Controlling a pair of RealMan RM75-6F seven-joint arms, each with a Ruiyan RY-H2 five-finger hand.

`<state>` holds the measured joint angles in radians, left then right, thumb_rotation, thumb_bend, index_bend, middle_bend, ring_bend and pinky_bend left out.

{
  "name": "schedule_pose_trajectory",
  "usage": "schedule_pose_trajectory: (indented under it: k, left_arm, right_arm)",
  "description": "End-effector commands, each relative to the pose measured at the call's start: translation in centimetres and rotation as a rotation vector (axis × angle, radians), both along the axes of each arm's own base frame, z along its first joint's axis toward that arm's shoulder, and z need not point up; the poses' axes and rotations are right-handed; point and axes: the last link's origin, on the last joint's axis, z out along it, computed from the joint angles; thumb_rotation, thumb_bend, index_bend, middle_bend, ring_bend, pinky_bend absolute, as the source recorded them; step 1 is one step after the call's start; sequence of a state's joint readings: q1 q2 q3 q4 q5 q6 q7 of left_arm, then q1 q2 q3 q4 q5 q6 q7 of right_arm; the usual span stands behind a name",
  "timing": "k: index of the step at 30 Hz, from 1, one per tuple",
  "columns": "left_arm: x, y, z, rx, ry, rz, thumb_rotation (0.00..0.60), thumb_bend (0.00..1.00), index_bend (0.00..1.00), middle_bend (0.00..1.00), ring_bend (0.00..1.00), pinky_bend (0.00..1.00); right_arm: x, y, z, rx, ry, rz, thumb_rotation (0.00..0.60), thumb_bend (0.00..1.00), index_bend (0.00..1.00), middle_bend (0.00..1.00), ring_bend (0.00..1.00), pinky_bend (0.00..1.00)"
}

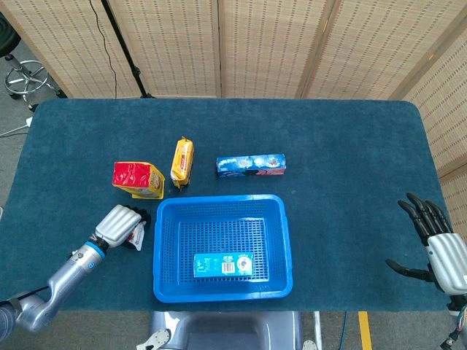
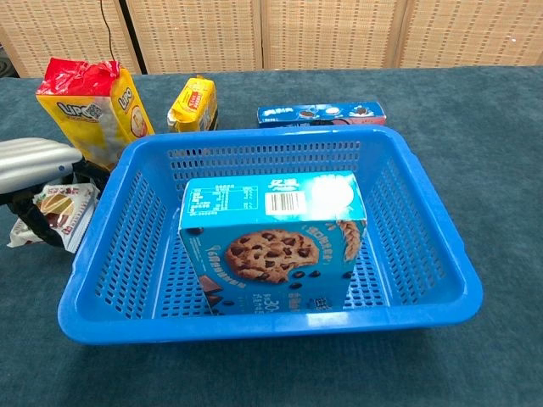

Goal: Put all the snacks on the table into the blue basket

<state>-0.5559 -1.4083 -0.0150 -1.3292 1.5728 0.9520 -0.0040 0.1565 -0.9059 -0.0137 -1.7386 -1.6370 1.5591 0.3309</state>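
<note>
Chest view: the left hand point(image 2: 38, 170) curls over a small snack packet point(image 2: 55, 212), fingers wrapped around it and apparently gripping it, just beside the left wall of the blue basket point(image 2: 441, 254). A cookie box point(image 2: 276, 237) already stands inside. Three snacks wait on the table beyond the basket's far rim: a red-and-yellow bag point(image 1: 137, 180), a yellow packet point(image 1: 182, 161) and a long blue biscuit box point(image 1: 251, 165).

The step in hand looks to be the pickup of the small packet; the next move calls for lifting it clear of the basket wall, carrying it over the rim and letting go (a thin, floppy wrapper could slip from the fingers).

The right hand point(image 1: 438, 244) hovers near the table's right edge, fingers spread and holding nothing, well apart from the snacks.

The table point(image 1: 343, 138) is covered in dark teal cloth. Woven folding screens point(image 1: 277, 44) stand behind it, with a stool point(image 1: 25, 76) on the grey floor at far left.
</note>
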Motion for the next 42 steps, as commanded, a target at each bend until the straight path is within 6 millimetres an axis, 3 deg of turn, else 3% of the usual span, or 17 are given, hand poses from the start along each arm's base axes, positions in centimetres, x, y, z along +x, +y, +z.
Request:
schedule_pose_trajectory:
  k: [1, 7, 13, 19, 24, 26, 28, 30, 31, 34, 36, 42]
  left_arm:
    - [0.1, -0.7, 2.5, 0.036, -0.057, -0.021, 0.600, 0.24, 0.48, 0.45, 0.47, 0.50]
    - [1.2, -2.2, 6.5, 0.086, -0.165, -0.088, 0.600, 0.24, 0.48, 0.45, 0.47, 0.50]
    - [4.4, -3.9, 9.1, 0.107, -0.284, -0.221, 0.600, 0.24, 0.48, 0.45, 0.46, 0.50]
    - [8.2, -4.1, 7.8, 0.058, -0.287, -0.263, 0.600, 0.24, 0.48, 0.45, 0.45, 0.50]
    - [11.7, -3.0, 4.3, -0.001, -0.292, -0.234, 0.600, 0.23, 0.46, 0.43, 0.44, 0.50]
    - [12.8, -2.5, 2.9, -0.017, -0.286, -0.220, 0.600, 0.22, 0.37, 0.34, 0.35, 0.43]
    - [13.5, -2.0, 1.6, -0.026, -0.270, -0.202, 0.600, 0.17, 0.12, 0.10, 0.11, 0.25]
    - [14.0, -1.6, 0.3, -0.065, -0.261, -0.160, 0.600, 0.10, 0.00, 0.00, 0.01, 0.09]
    - [14.5, -1.5, -0.3, -0.089, -0.270, -0.137, 0.600, 0.06, 0.00, 0.00, 0.00, 0.03]
    - [15.7, -1.2, -1.3, -0.118, -0.306, -0.106, 0.600, 0.00, 0.00, 0.00, 0.00, 0.00]
    - [16.4, -0.9, -1.4, -0.086, -0.349, -0.114, 0.600, 0.00, 0.00, 0.00, 0.00, 0.00]
    - [15.4, 0.3, 4.0, 0.089, -0.459, -0.141, 0.600, 0.00, 0.00, 0.00, 0.00, 0.00]
  right_arm:
    - [0.1, 0.0, -0.1, 0.004, -0.003, 0.000, 0.600, 0.00, 0.00, 0.00, 0.00, 0.00]
    - [0.2, 0.0, -0.2, 0.009, -0.006, 0.002, 0.600, 0.00, 0.00, 0.00, 0.00, 0.00]
    - [0.4, 0.1, -0.1, 0.007, -0.013, 0.001, 0.600, 0.00, 0.00, 0.00, 0.00, 0.00]
    - [0.4, 0.1, -0.3, 0.016, -0.010, 0.002, 0.600, 0.00, 0.00, 0.00, 0.00, 0.00]
    - [0.2, 0.1, -0.2, 0.018, -0.018, -0.003, 0.600, 0.00, 0.00, 0.00, 0.00, 0.00]
    - [0.2, 0.0, -0.1, 0.016, -0.023, -0.006, 0.600, 0.00, 0.00, 0.00, 0.00, 0.00]
    - [0.1, 0.1, 0.0, 0.017, -0.028, -0.006, 0.600, 0.00, 0.00, 0.00, 0.00, 0.00]
    - [0.1, 0.1, 0.0, 0.022, -0.036, -0.004, 0.600, 0.00, 0.00, 0.00, 0.00, 0.00]
    - [0.1, 0.1, 0.0, 0.023, -0.039, -0.003, 0.600, 0.00, 0.00, 0.00, 0.00, 0.00]
    - [0.1, 0.1, 0.0, 0.019, -0.028, -0.002, 0.600, 0.00, 0.00, 0.00, 0.00, 0.00]
    - [0.1, 0.1, -0.1, 0.007, -0.004, -0.002, 0.600, 0.00, 0.00, 0.00, 0.00, 0.00]
    - [0.3, 0.3, -0.3, 0.011, -0.006, 0.001, 0.600, 0.00, 0.00, 0.00, 0.00, 0.00]
